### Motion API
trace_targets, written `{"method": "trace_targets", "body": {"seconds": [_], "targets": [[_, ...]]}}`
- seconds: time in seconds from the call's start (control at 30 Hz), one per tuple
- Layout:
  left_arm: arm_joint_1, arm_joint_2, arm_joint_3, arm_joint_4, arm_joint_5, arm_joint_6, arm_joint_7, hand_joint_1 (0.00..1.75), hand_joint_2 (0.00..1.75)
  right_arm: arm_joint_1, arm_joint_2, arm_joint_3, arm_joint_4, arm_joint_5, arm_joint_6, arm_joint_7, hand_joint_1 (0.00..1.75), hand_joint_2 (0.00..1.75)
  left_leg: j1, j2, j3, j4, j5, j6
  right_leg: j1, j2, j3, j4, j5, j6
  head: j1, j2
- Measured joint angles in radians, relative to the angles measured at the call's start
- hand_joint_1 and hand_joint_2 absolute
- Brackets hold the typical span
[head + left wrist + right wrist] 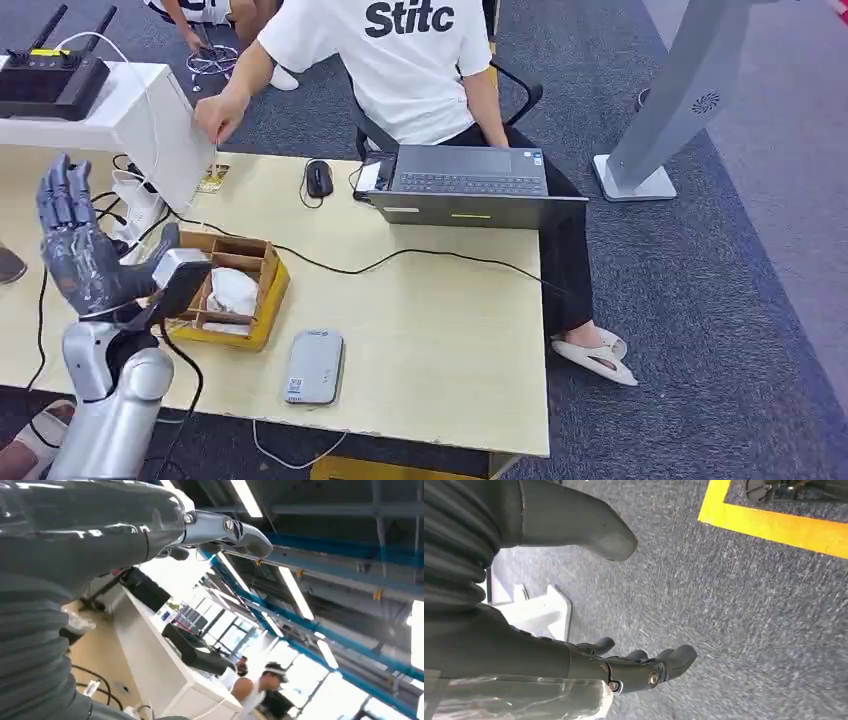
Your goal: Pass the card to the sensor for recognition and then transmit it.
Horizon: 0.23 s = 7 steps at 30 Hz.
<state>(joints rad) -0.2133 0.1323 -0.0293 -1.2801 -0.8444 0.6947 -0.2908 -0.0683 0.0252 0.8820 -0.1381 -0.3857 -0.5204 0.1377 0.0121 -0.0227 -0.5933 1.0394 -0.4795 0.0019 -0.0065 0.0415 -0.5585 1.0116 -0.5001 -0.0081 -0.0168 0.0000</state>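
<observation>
My left hand (85,250) is raised above the table's left end, upright, fingers spread and nothing in it. The left wrist view has its fingers (235,532) stretched out against the ceiling. A small yellowish card (213,178) lies on the wooden table (450,340) beside a white box (150,125). A person's hand (218,115) hovers just above the card. The flat grey sensor (314,367) lies near the table's front edge, to the right of my left arm. My right hand (639,667) hangs over the grey carpet, fingers loosely apart and holding nothing.
An open cardboard box (238,290) with white packing stands right beside my left hand. A laptop (470,185), a mouse (318,178) and a black cable (400,258) lie on the table's far side. A seated person in a white shirt (400,60) faces the table.
</observation>
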Motion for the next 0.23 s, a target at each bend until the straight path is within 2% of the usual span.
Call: {"method": "trace_targets", "body": {"seconds": [0.1,0.23], "targets": [[0.155,-0.023,0.063,-0.158,0.073,0.0,-0.054,0.0,1.75,0.012,0.002,-0.006,0.0,-0.019,-0.008,-0.004,0.0,1.75,0.0,0.0,0.0,0.0,-0.002,0.0,0.0,0.0,-0.001,0.0,-0.001,0.0,0.0,0.0],[0.239,-0.041,0.117,-0.267,0.088,-0.003,-0.074,0.0,1.75,0.014,0.003,-0.006,0.0,-0.024,-0.008,-0.006,0.0,1.75,0.0,-0.005,-0.002,0.0,-0.002,0.0,0.0,-0.006,0.0,-0.001,-0.003,0.0,0.0,0.0]]}}
